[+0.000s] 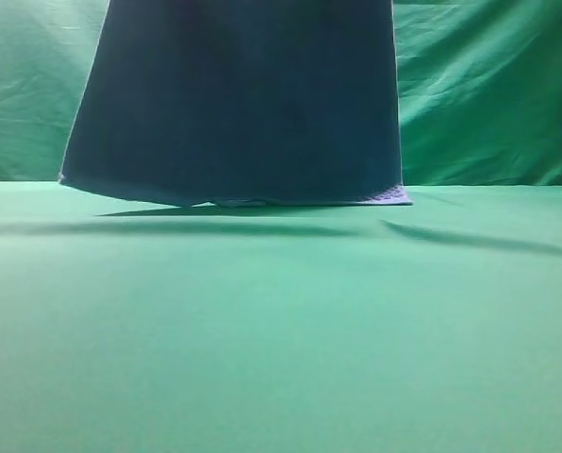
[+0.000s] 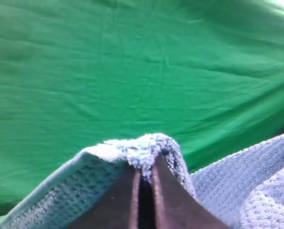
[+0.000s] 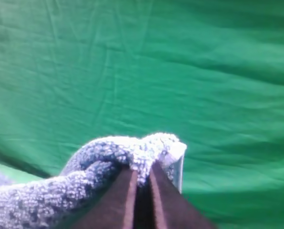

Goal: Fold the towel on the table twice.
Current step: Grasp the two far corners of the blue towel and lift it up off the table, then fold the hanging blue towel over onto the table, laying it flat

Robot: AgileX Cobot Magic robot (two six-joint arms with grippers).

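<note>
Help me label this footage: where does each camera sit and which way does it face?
Exterior high: low in front, facing the backdrop across the table; the towel hangs; no robot parts show.
Left wrist: behind the left tool, shut on the towel's edge, facing the backdrop.
Right wrist: behind the right tool, likewise pinching towel.
Shared: both wrist views show towel and backdrop.
</note>
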